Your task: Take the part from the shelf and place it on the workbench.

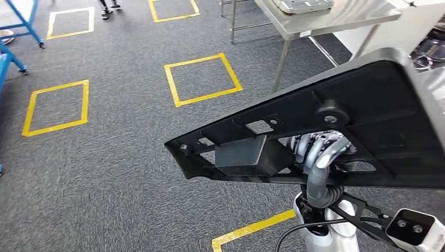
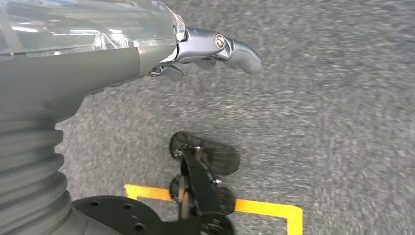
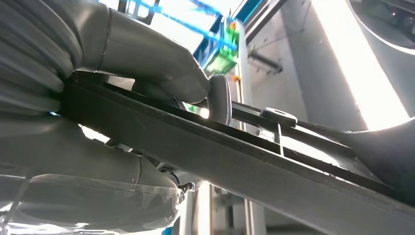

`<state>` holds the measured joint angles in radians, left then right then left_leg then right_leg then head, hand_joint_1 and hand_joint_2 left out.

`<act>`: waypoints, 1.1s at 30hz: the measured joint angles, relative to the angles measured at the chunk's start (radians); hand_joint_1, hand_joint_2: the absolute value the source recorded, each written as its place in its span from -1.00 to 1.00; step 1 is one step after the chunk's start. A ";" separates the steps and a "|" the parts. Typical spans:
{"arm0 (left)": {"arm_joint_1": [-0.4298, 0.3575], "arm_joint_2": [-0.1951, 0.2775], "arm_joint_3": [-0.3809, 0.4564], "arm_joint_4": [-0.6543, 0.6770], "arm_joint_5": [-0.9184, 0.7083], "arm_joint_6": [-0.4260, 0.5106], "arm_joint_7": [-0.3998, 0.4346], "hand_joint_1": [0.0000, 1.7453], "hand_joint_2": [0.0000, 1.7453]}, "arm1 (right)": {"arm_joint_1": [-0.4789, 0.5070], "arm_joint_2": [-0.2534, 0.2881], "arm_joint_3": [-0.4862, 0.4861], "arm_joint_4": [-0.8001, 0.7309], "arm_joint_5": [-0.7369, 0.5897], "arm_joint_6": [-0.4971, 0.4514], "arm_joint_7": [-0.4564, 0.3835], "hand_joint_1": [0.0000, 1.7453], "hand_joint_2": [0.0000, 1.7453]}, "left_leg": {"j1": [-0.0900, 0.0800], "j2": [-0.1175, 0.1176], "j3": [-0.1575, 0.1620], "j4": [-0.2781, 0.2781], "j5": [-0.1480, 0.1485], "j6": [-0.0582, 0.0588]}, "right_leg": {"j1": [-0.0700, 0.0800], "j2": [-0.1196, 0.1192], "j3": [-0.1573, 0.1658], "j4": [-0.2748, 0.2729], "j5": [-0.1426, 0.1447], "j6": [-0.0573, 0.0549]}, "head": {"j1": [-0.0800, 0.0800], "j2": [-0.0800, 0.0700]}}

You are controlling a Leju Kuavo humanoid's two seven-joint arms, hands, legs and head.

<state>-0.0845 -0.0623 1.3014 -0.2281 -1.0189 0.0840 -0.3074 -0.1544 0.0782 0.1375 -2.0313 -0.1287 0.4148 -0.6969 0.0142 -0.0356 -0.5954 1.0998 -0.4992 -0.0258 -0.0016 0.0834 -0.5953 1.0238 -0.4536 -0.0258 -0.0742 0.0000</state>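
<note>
A large flat black plastic part (image 1: 367, 105) with ribs and a boxy block on its underside hangs above the carpet in the head view. My right hand (image 1: 321, 149) grips it from below, silver fingers curled round its near edge. In the right wrist view the thumb (image 3: 161, 68) presses on one face of the part (image 3: 244, 161) and the palm lies against the other. The steel workbench (image 1: 336, 18) stands at the far right, apart from the part. My left hand (image 2: 210, 49) hangs over the floor with nothing in it, fingers loosely extended.
Grey carpet carries yellow tape squares (image 1: 202, 79). A grey tray-like thing (image 1: 304, 5) lies on the workbench. A blue wheeled frame (image 1: 26, 21) stands at the far left. A person's feet (image 1: 107, 9) show at the far edge. White cabinet (image 1: 399, 31) beside the bench.
</note>
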 joint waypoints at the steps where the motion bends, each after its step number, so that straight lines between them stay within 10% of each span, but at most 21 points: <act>1: 0.000 0.002 0.000 0.000 -0.002 0.001 -0.003 -1.00 1.00 | 0.001 0.000 -0.005 -0.006 0.004 -0.008 0.000 1.00 1.00 | 0.001 -0.020 0.020 -0.048 0.016 0.003 | -0.001 0.011 -0.004 0.003 0.000 0.005 | 0.000 0.000; 5: -0.003 0.007 0.001 0.000 -0.014 0.002 -0.003 -1.00 1.00 | 0.015 0.000 -0.024 -0.031 0.022 -0.029 0.000 1.00 1.00 | 0.001 -0.016 0.035 -0.084 0.023 0.023 | -0.003 0.033 -0.018 0.006 0.004 0.030 | 0.000 0.000; 11: -0.003 0.011 0.000 0.000 -0.026 0.006 -0.001 -1.00 1.00 | 0.021 -0.001 -0.029 -0.041 0.031 -0.069 0.000 1.00 1.00 | -0.003 0.056 0.039 -0.097 0.027 0.045 | -0.009 -0.073 -0.142 0.266 -0.119 0.049 | 0.000 0.000; 17: -0.005 0.018 -0.002 0.000 -0.030 0.003 -0.002 -1.00 1.00 | 0.023 -0.001 -0.029 -0.043 0.035 -0.087 0.000 1.00 1.00 | -0.009 0.108 0.048 -0.091 0.014 0.026 | -0.002 -0.138 -0.001 0.005 -0.008 0.038 | 0.000 0.000; 21: -0.009 0.023 -0.003 0.000 -0.032 0.002 -0.002 -1.00 1.00 | 0.024 -0.001 -0.025 -0.050 0.046 -0.093 0.000 1.00 1.00 | -0.006 0.111 0.051 -0.080 -0.003 0.003 | -0.001 -0.107 0.002 -0.007 -0.006 0.017 | 0.000 0.000; 25: -0.006 0.026 -0.004 -0.001 -0.034 0.001 -0.002 -1.00 1.00 | 0.021 -0.001 -0.014 -0.056 0.047 -0.103 0.000 1.00 1.00 | -0.002 0.051 -0.047 0.131 -0.109 -0.007 | -0.003 -0.073 0.005 -0.012 -0.002 0.000 | 0.000 0.000; 27: -0.002 0.027 -0.004 -0.001 -0.034 -0.001 -0.003 -1.00 1.00 | 0.021 -0.001 -0.010 -0.058 0.047 -0.111 0.000 1.00 1.00 | -0.002 0.045 -0.087 0.199 -0.114 -0.007 | -0.001 -0.049 0.005 -0.009 -0.002 0.000 | 0.000 0.000; 31: -0.005 0.031 -0.004 -0.001 -0.032 -0.007 -0.006 -1.00 1.00 | 0.020 -0.001 -0.002 -0.068 0.048 -0.126 0.000 1.00 1.00 | 0.001 -0.002 0.002 -0.021 0.012 0.005 | -0.002 -0.005 0.004 0.001 -0.007 0.008 | 0.000 0.000; 33: -0.006 0.033 -0.003 -0.001 -0.030 -0.007 -0.006 -1.00 1.00 | 0.019 -0.001 0.001 -0.069 0.051 -0.132 0.000 1.00 1.00 | 0.000 -0.027 0.024 -0.073 0.022 0.013 | -0.003 0.012 -0.003 0.003 -0.006 0.019 | 0.000 0.000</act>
<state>-0.0909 -0.0293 1.2980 -0.2289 -1.0485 0.0768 -0.3129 -0.1352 0.0772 0.1388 -2.1008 -0.0777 0.2826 -0.6967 0.0139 -0.0624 -0.5716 1.0267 -0.4774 -0.0127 -0.0046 0.0956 -0.5980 1.0269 -0.4592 -0.0071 -0.0741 0.0000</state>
